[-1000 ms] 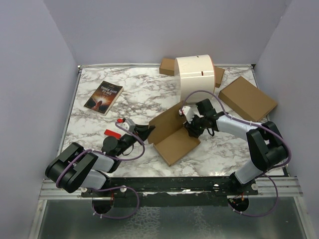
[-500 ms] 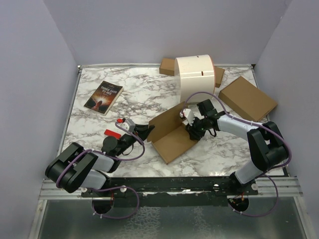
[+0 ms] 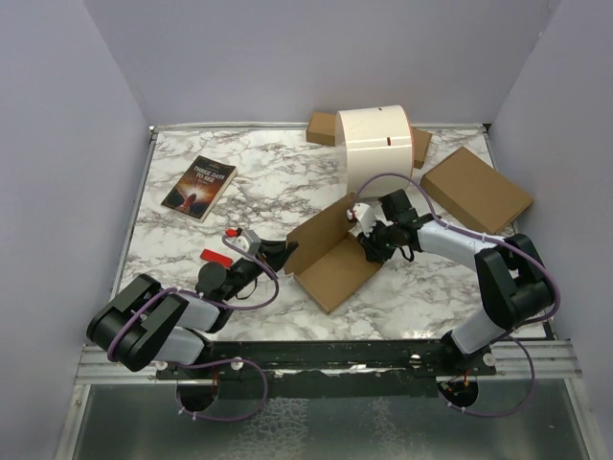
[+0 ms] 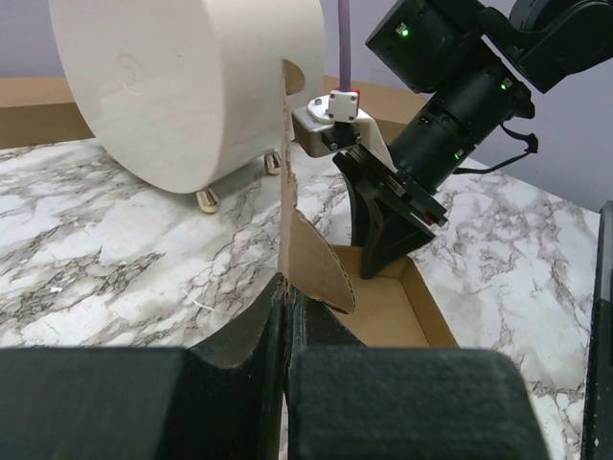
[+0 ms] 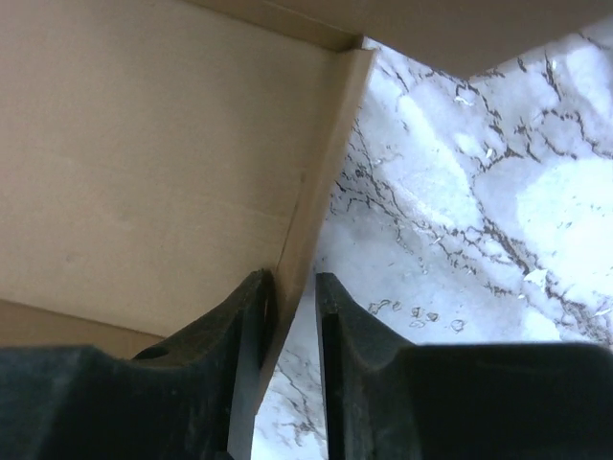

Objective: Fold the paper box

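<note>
The paper box [image 3: 337,275] lies mid-table as a shallow brown tray with one large panel [image 3: 320,236] standing up on its left. My left gripper [image 3: 281,254] is shut on the left edge of that upright panel [image 4: 308,261], with cardboard pinched between its black fingers [image 4: 251,331]. My right gripper [image 3: 370,251] reaches into the tray's right corner [image 4: 383,251]. In the right wrist view its jaws [image 5: 292,287] straddle the low side wall [image 5: 322,182]. The left finger [image 5: 251,309] rests on the wall and a strip of marble shows before the right finger.
A book [image 3: 199,186] lies at the back left. A white cylinder [image 3: 375,149] stands just behind the box, with a cardboard piece [image 3: 323,127] behind it. A thicker brown box [image 3: 475,189] sits at the right. A red object [image 3: 215,257] lies by my left arm.
My right gripper's jaws have narrowed around the tray's side wall and shifted slightly. The left gripper has kept its hold on the upright panel.
</note>
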You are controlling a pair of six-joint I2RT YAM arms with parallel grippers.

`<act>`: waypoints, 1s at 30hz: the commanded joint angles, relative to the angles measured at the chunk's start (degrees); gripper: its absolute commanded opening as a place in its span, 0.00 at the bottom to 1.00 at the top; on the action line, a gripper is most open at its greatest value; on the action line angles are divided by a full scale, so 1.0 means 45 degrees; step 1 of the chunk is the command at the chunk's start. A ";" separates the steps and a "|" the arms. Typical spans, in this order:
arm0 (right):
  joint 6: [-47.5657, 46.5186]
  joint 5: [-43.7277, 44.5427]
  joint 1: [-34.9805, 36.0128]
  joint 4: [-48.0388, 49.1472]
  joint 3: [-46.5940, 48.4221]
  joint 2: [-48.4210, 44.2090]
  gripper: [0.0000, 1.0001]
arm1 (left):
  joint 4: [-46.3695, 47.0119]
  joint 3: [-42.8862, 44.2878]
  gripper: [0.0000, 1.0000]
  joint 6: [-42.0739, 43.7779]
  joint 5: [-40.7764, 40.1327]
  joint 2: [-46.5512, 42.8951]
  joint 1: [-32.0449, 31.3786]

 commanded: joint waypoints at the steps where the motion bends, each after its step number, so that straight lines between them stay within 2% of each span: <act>1: 0.0016 -0.0408 -0.0061 0.0043 0.0349 -0.0011 0.36 | 0.3050 0.0157 0.00 0.0027 -0.0151 -0.0155 -0.0032; 2: 0.0136 -0.0643 -0.0061 0.0077 0.0408 -0.0015 0.41 | 0.3036 0.0168 0.00 0.0030 -0.0165 -0.0141 -0.0021; 4: 0.0344 -0.0893 -0.0072 0.0195 0.0562 0.0069 0.44 | 0.3032 0.0197 0.00 0.0019 -0.0138 -0.0109 -0.0049; 13: 0.1023 -0.0607 -0.0015 0.1321 0.0666 0.0603 0.45 | 0.3048 0.0291 0.00 0.0015 -0.0123 0.0015 -0.0127; 23: 0.2263 0.1252 0.0357 0.3626 -0.0113 0.0603 0.44 | 0.3051 0.0392 0.00 0.0019 -0.0111 0.0160 -0.0205; 28: 0.2725 0.1923 0.0408 0.4762 -0.0623 0.0179 0.36 | 0.3051 0.0316 0.00 0.0073 -0.0226 0.0204 -0.0226; 30: 0.2688 0.1915 0.0423 0.4998 -0.0769 0.0144 0.27 | 0.3051 0.0315 0.00 0.0071 -0.0261 0.0249 -0.0226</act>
